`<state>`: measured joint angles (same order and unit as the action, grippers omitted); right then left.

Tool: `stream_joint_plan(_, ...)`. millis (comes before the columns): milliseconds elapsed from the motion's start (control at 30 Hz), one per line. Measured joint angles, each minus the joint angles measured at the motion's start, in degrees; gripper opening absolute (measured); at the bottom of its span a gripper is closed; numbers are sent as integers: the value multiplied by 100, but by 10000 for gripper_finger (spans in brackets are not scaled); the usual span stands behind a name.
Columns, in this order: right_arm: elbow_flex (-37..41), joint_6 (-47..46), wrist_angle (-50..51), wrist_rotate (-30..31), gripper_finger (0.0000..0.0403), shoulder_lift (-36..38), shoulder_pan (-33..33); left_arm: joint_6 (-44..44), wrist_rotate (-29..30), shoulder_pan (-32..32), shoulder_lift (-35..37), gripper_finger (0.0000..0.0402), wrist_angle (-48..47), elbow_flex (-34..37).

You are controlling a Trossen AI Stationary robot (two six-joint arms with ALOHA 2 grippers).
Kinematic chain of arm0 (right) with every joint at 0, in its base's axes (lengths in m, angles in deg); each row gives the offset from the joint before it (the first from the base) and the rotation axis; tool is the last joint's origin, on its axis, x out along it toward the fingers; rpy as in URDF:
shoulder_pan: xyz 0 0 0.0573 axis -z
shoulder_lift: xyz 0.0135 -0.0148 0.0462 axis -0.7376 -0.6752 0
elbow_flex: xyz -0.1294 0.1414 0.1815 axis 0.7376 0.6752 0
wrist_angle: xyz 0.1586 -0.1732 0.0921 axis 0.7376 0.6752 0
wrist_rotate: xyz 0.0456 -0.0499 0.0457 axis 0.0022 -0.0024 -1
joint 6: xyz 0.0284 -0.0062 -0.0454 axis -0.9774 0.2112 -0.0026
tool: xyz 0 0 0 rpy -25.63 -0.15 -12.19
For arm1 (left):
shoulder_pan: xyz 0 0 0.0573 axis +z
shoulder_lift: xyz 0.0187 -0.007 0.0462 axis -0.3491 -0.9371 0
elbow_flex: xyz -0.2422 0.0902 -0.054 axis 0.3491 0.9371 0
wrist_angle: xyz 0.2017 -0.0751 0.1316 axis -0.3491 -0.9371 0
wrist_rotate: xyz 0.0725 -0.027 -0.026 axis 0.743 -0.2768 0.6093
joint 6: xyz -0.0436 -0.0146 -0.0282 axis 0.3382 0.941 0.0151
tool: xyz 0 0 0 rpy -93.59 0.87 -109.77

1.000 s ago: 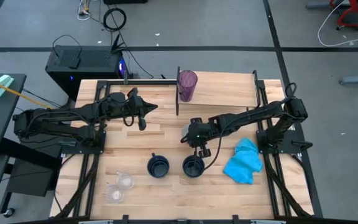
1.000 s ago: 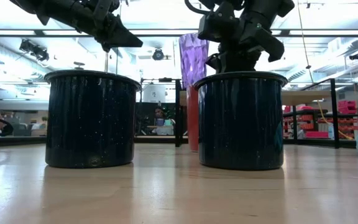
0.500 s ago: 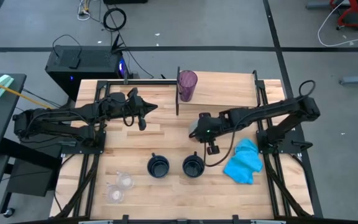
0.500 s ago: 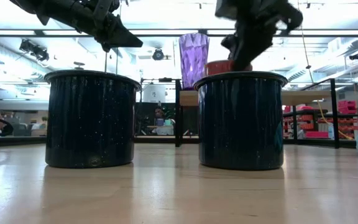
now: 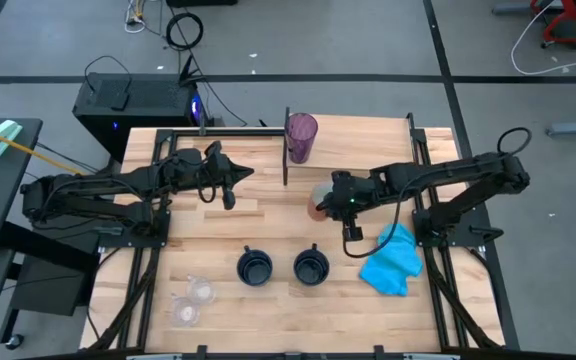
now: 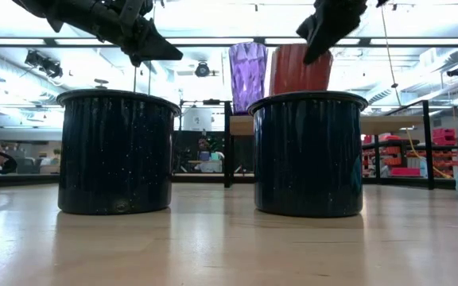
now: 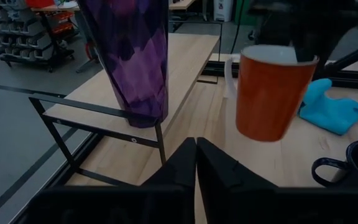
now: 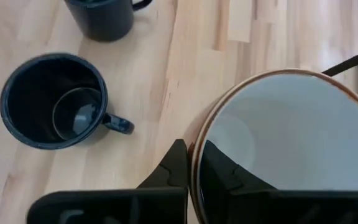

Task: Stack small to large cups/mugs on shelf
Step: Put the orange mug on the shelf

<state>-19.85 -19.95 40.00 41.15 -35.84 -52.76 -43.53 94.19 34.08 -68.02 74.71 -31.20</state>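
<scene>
At about nine o'clock on the bench point(image 5: 268, 300) we see the left gripper point(image 5: 230, 186) waiting in the air with its fingers pressed together and nothing in them. Down at seven o'clock lie two small clear plastic cups point(image 5: 193, 301), thin and nearly invisible against the pale slats. Near six o'clock stand two dark navy mugs point(image 5: 282, 268), speckled enamel with straight walls; the left wrist view shows one handle curving out.

At twelve o'clock the tall translucent purple tumbler point(image 5: 301, 136) stands on the shelf point(image 5: 368, 135), a light wooden board on thin black uprights; its faceted wall tapers toward the base. Just right of centre, the right gripper point(image 5: 342, 200) is clamped on the rim of the orange mug point(image 7: 272, 91), one finger inside the glossy white interior, and carries it clear of the bench, below the tumbler in the high view.

We judge this to be the carry toward the shelf. To do it well, we should keep the mug level, since a rim pinch on smooth glaze can swing, clear the black upright, and set down before letting go. The bright blue cloth point(image 5: 393, 258) lies crumpled at four o'clock.
</scene>
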Motion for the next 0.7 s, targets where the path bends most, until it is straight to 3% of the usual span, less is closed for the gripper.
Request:
stream_joint_plan(300, -798, 172, 910, 327, 18, 0, 298, -2, 0, 0, 0, 17, -8, 0)
stream_joint_plan(700, -1231, 766, 1221, 389, 18, -2, 1164, 11, -2, 0, 0, 13, -13, 0)
